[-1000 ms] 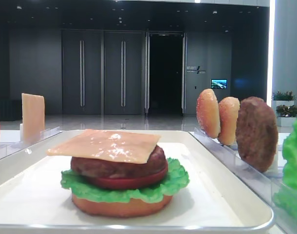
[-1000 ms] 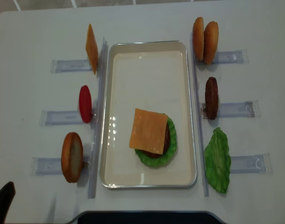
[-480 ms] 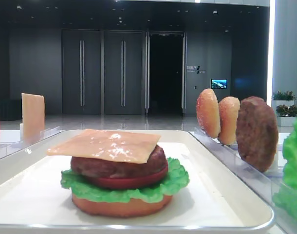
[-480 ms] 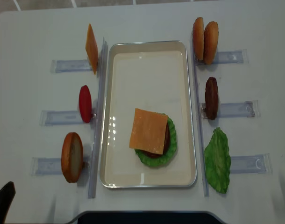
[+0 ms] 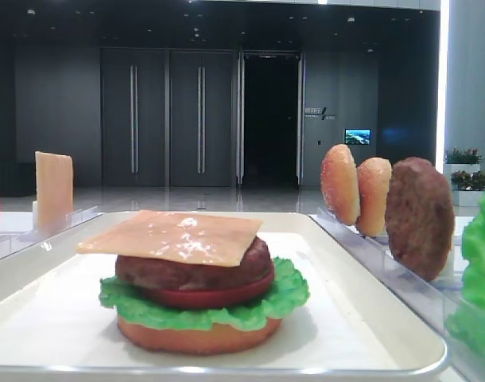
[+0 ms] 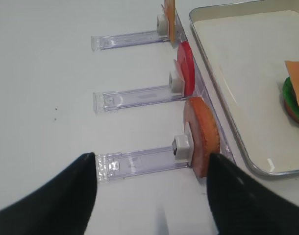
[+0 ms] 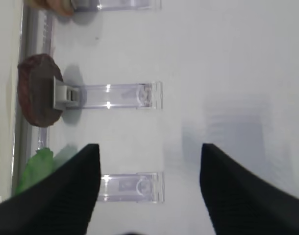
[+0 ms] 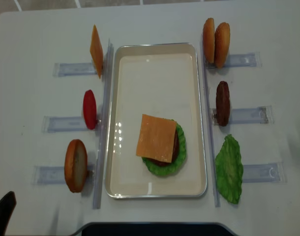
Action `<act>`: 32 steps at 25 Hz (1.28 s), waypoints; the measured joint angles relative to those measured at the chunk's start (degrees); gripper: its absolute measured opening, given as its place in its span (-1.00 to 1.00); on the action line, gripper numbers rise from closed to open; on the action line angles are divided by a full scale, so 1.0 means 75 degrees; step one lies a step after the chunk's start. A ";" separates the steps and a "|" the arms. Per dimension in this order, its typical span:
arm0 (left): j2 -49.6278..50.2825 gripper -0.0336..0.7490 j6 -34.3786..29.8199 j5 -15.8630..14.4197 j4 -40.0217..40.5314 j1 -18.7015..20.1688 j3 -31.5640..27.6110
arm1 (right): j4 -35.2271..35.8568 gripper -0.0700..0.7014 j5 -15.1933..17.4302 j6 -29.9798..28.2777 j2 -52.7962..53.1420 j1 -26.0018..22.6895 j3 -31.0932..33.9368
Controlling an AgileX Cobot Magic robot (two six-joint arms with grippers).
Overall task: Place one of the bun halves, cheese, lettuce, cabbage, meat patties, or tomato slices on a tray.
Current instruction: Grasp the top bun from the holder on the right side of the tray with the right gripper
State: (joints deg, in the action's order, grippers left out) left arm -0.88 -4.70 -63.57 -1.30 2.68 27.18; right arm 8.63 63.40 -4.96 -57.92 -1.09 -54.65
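A: Stack on the tray (image 8: 121, 187) stands as bottom bun, lettuce (image 8: 180, 147), tomato, patty, and a cheese (image 8: 156, 138) slice on top. The cheese overhangs the patty on the far-left corner in the low front view and sits unsupported there.

B: So the top bun is what's left. The speckled bun halves (image 8: 208, 40) stand on edge in the clear rack (image 8: 241, 60) at the far right of the worktop (image 8: 37, 29), touching or nearly touching each other.

A: Right. Right gripper (image 7: 147, 188): fingers spread wide, nothing between them, hovering over bare worktop beside the spare patty (image 7: 37, 90) and its rack. Left gripper (image 6: 152, 196): fingers also apart and empty, near the smooth bun half (image 6: 203, 134) on the left racks.

B: Risks?

A: Likely three. First, pinching two buns together, since they stand so close; the fingers would need to close on the speckled one only. Second, dragging the rack, which looks light, if the bun is pulled sideways rather than lifted. Third, setting the bun down off-centre could tip the overhanging cheese or slide it off the patty.

B: And the left arm taking the smooth bun by mistake?

A: Possible; it is the nearest piece to those fingers.
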 joint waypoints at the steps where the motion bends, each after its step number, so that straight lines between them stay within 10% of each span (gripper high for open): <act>1: 0.0000 0.45 0.0000 0.0000 0.0000 0.0000 0.0000 | 0.0000 0.35 0.0062 0.0000 -0.0222 0.0000 -0.0305; 32: 0.0000 0.45 0.0003 0.0000 0.0000 0.0000 0.0000 | 0.0000 0.35 0.0889 -0.0243 -0.6093 0.0000 -0.6491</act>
State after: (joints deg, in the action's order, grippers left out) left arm -0.88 -4.67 -63.57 -1.30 2.68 27.18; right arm 8.63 70.07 -6.79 -103.62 -1.09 -103.33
